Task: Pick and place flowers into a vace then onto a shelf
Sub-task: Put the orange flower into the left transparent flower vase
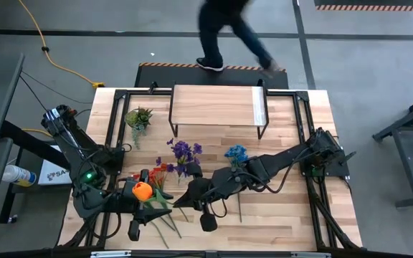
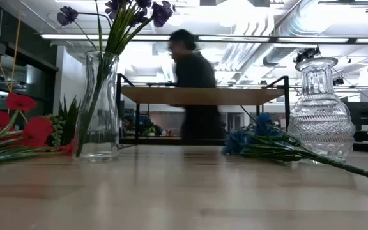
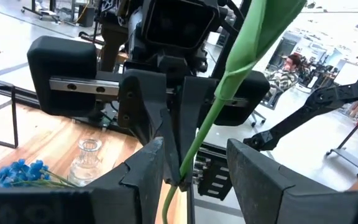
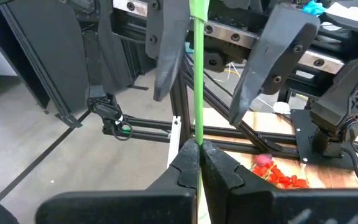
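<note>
Low view shows purple flowers (image 2: 117,9) in vase (image 2: 99,108), person (image 2: 193,70) behind

Both grippers crowded the table's (image 1: 292,215) near-edge middle around an orange-flower stem (image 1: 165,226), vase of purple flowers (image 1: 185,159) and blue spray (image 1: 236,159) blocking the centre, shelf (image 1: 214,106) along the far edge, bare board at the near right corner

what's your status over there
Right gripper shut on green flower stem. Left gripper open around same stem. Person beyond shelf.
</note>
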